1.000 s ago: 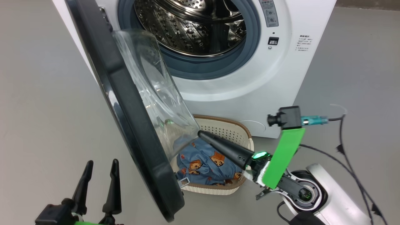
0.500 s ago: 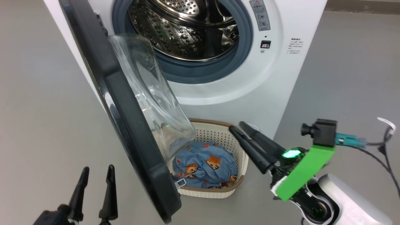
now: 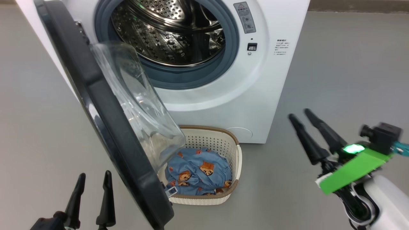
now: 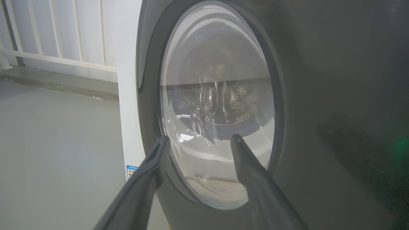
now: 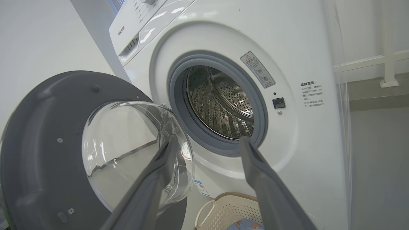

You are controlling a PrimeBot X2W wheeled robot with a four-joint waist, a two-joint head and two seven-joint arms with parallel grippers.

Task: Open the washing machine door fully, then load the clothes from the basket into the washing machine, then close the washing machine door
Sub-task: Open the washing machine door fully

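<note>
The washing machine door (image 3: 105, 127) hangs only part-open over the basket (image 3: 237, 159), and the clothes (image 3: 198, 171) sit inside it, with none yet in the washing machine (image 3: 255, 95). The likely next move is to swing the door wider, then reach in. The right end effector (image 3: 298, 113) was over the clothes a second ago and has pulled away rightward, spread and empty. The left end effector (image 3: 95, 174) waits low, also spread and empty.

Left of my right end effector (image 3: 298, 113), the washing machine door (image 3: 105, 127) hides the basket's (image 3: 217, 143) left side and part of the clothes (image 3: 198, 171). My left end effector's (image 3: 95, 173) base is cut off. The washing machine (image 3: 271, 80) carries print too small to read.
</note>
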